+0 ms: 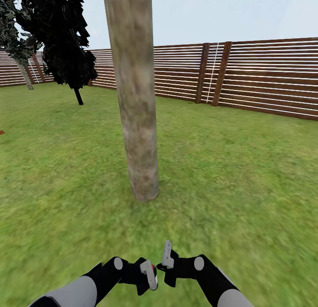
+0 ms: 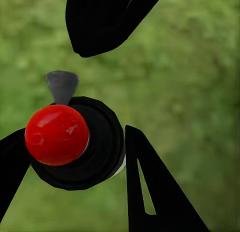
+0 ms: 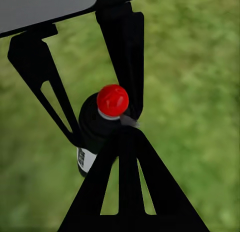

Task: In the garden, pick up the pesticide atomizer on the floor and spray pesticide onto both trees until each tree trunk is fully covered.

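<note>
L gripper (image 2: 70, 157) clamps atomizer (image 2: 75, 142); R gripper (image 1: 167, 258) state unclear; trunk (image 1: 134, 99) ahead.

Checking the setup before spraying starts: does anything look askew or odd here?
Nothing looks damaged or spilled. The pesticide atomizer sits between the left hand's fingers, clear of the grass. The tree trunk ahead leans slightly, which may just be the camera angle. The right hand hovers close beside the left.

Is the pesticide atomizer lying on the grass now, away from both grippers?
No, the pesticide atomizer sits between the fingers of the left gripper, its red top facing the camera, with the grass far below.
</note>
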Robot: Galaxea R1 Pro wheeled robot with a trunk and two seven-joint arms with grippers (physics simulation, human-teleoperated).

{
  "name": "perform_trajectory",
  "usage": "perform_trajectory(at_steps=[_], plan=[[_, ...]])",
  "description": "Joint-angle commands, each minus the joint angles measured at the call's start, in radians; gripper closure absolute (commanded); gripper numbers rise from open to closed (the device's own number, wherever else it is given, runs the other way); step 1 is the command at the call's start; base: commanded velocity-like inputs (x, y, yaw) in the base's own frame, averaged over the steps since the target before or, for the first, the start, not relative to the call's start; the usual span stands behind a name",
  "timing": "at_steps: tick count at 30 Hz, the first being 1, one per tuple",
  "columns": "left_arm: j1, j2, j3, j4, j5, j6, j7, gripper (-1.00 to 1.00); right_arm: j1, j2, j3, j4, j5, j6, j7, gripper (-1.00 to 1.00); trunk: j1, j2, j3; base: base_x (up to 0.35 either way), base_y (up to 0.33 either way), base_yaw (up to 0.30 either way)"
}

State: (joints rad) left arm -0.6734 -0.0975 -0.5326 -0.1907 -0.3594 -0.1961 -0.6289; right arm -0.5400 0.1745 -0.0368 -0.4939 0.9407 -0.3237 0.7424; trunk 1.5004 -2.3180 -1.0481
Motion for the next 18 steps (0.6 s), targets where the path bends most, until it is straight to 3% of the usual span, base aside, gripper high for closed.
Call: perform_trajectory(at_steps=[1, 18], plan=[[0.000, 0.000, 0.000, 0.000, 0.000, 0.000, 0.000, 1.00, 0.000, 0.000, 0.000, 0.000, 0.000, 0.000, 0.000, 1.00, 0.000, 0.000, 0.000, 0.000, 0.000, 0.000], [0.005, -0.017, -0.001, 0.000, 0.002, -0.003, -0.002, 1.00, 0.000, 0.000, 0.000, 0.000, 0.000, 0.000, 0.000, 1.00, 0.000, 0.000, 0.000, 0.000, 0.000, 0.000]])
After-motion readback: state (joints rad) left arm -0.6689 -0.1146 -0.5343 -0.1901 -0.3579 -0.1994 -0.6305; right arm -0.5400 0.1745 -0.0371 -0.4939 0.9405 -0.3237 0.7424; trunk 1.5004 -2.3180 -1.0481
